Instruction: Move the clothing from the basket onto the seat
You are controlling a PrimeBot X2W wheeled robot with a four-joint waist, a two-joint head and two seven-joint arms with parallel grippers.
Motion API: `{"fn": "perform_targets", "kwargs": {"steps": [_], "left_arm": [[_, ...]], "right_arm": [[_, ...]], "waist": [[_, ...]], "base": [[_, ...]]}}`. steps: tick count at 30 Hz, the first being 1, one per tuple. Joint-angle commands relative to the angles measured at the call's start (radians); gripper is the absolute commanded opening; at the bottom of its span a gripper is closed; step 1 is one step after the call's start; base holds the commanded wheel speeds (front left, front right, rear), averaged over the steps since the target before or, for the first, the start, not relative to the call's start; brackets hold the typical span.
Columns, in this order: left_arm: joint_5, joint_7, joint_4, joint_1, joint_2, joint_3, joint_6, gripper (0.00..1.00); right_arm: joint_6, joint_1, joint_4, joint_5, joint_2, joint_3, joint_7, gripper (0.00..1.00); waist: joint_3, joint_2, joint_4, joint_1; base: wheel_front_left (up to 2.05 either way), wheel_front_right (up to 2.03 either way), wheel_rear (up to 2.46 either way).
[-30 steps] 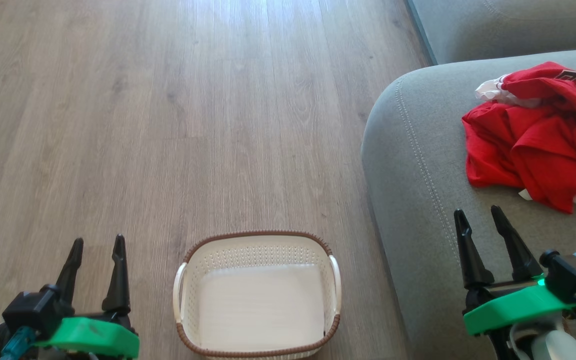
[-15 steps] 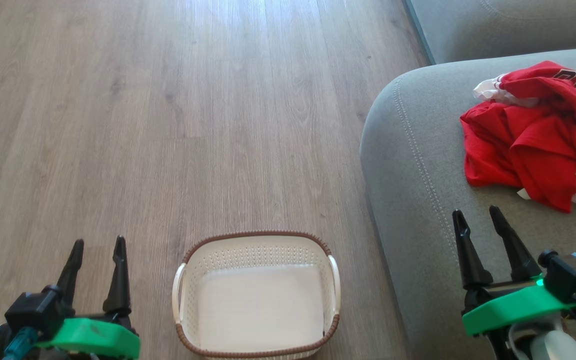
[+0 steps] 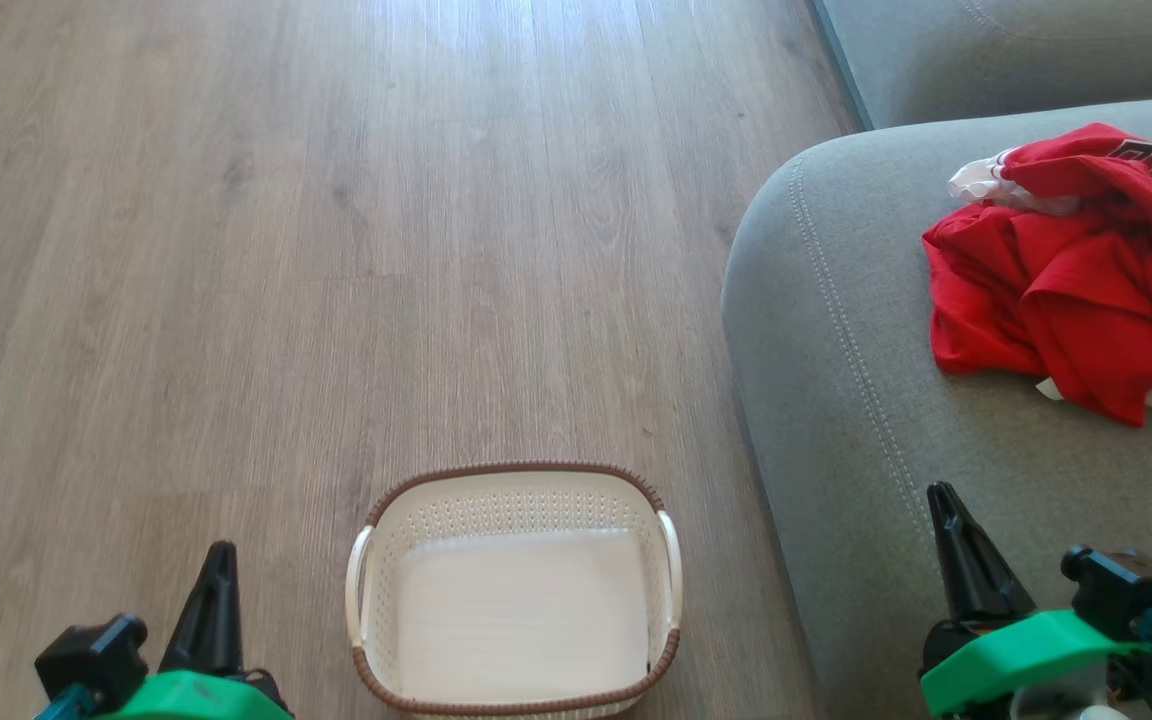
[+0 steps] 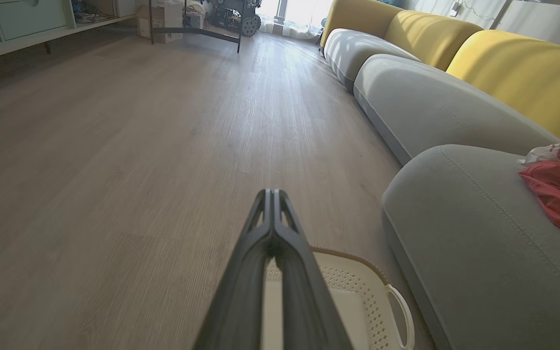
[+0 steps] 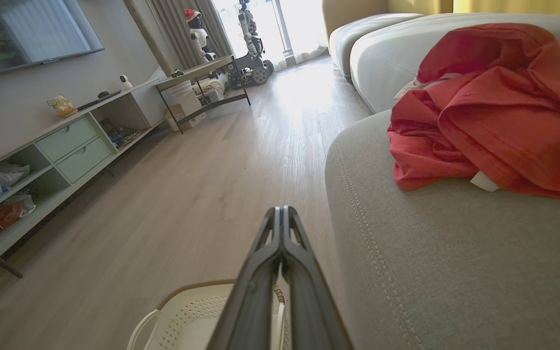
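The red clothing (image 3: 1071, 270) lies crumpled on the grey seat (image 3: 836, 330) at the right, with white trim and black lettering showing; it also appears as the clothing (image 5: 484, 107) in the right wrist view and the clothing (image 4: 559, 187) in the left wrist view. The white basket (image 3: 514, 590) with its brown rim stands on the floor, nothing inside it. My left gripper (image 3: 219, 552) is shut and holds nothing, low at the left of the basket. My right gripper (image 3: 941, 495) is shut and holds nothing, over the seat's front part, short of the clothing.
Wooden floor (image 3: 336, 250) stretches ahead and to the left. A second grey cushion (image 3: 996, 50) lies beyond the seat, with yellow backrests (image 4: 518, 73) behind. A low cabinet (image 5: 46, 160) and a table (image 5: 202, 82) stand far off along the wall.
Both grippers have shut from open and drawn back lower in the head view. The clothing and the basket have not moved.
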Motion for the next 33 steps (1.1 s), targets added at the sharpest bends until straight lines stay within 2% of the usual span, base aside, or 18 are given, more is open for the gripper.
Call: {"fn": "perform_targets", "kwargs": {"steps": [1,33], "left_arm": [[-0.019,0.006,-0.023,-0.041,0.005,0.020,-0.008,0.00],[-0.338,0.097,0.015,-0.103,-0.045,0.096,-0.070,0.00]], "right_arm": [[0.001,-0.039,-0.029,0.022,0.001,-0.012,0.004,0.00],[0.003,-0.085,0.002,0.363,0.013,-0.046,0.080,0.00]], "waist": [[0.000,-0.0001,0.000,0.0000],[0.006,-0.0001,0.011,0.0000]], "base": [[0.00,0.00,0.00],[0.00,0.00,0.00]]}}
